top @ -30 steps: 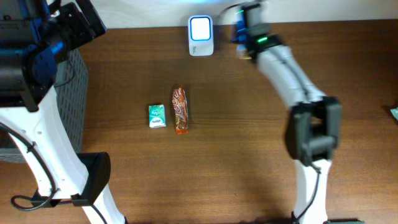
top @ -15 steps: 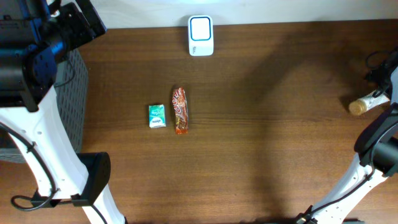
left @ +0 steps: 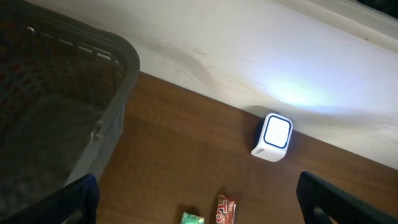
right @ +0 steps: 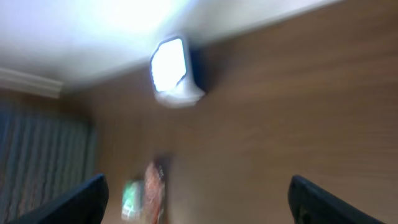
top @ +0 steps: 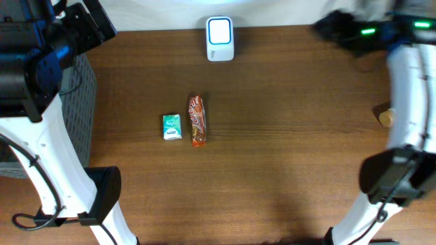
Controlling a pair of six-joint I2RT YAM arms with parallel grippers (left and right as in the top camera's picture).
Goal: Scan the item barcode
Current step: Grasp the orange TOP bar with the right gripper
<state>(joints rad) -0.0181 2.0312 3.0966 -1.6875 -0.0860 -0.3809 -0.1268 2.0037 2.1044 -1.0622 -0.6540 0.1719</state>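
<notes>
The two candidate items lie left of centre on the tabletop [top: 272, 156], nearest you: the snack bar [top: 197, 120] and the green packet [top: 172, 126]. They are side by side, just apart and both flat. Neither is held. The right end effector [right: 202, 200] is spread wide w/ nothing between its fingers. Its view is motion-blurred, so get a steady picture before committing. It sits near the far edge, right of the scanner [top: 220, 39] and well apart from both items. Judged step: reach for an item. Approach from above, set the fingers across the bar's short axis and close at mid-length so neither end sags. The barcode side can't be read in any view, so expect to rotate the item in front of the lit window. Keep clear of the packet just beside the bar. At the right edge a cork-topped obj. [top: 383, 117] is partly hidden behind the right arm; mind the elbow sweep there. The left end effector [left: 199, 205] is also spread wide and empty, at the far-left corner by the basket [left: 124, 56], so no interference. Farthest, the scanner stands at the tabletop's far edge by the wall [left: 205, 37], and the path to it looks unobstructed.
</notes>
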